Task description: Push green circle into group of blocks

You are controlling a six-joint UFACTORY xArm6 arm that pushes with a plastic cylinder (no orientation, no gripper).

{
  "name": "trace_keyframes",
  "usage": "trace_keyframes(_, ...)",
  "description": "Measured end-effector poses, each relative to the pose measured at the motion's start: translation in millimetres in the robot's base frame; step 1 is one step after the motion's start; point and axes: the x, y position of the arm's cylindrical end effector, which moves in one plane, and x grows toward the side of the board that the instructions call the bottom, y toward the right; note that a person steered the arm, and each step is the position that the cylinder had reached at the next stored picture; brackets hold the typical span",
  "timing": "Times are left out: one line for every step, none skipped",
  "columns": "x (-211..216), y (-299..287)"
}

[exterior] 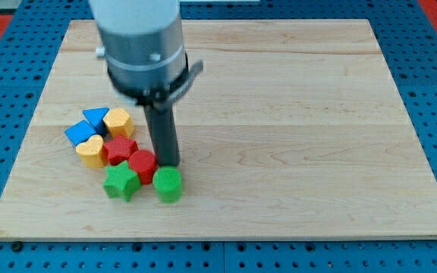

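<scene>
My tip (168,164) sits just at the far edge of the green circle (168,184), touching it or nearly so — the rod comes straight down from the grey cylinder of the arm (141,42), which fills the view's top left of centre. There is no gripper on this arm, only the dark rod, so nothing is held.

The green circle lies near the view's bottom, a little left of centre, on the wooden bench (294,114). It stands at the right end of the group of blocks. Just to its left and slightly farther is a red block (142,164), its shape hard to make out, touching or almost touching the circle. Left of the circle, on the near side of the group, is the green star (121,183), apart from the circle by a narrow gap.

Farther left and up the view — a red star (120,149), a yellow heart (91,151), a blue block (79,133) whose shape is unclear, a blue triangle (95,118) and a yellow block (118,121) of rounded, many-sided form. These sit packed close, most of them touching a neighbour.

My tip is right of the red star and red block, just beside the latter.
</scene>
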Motion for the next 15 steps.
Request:
trace_keyframes(16, 25)
trace_keyframes(17, 51)
trace_keyframes(47, 63)
trace_keyframes(82, 50)
trace_keyframes(75, 4)
trace_keyframes(74, -44)
trace_keyframes(67, -88)
trace_keyframes(51, -79)
trace_keyframes(82, -49)
trace_keyframes(75, 2)
trace_keyframes(62, 42)
trace_keyframes(81, 3)
trace_keyframes(68, -2)
trace_keyframes(64, -36)
trace_keyframes(39, -53)
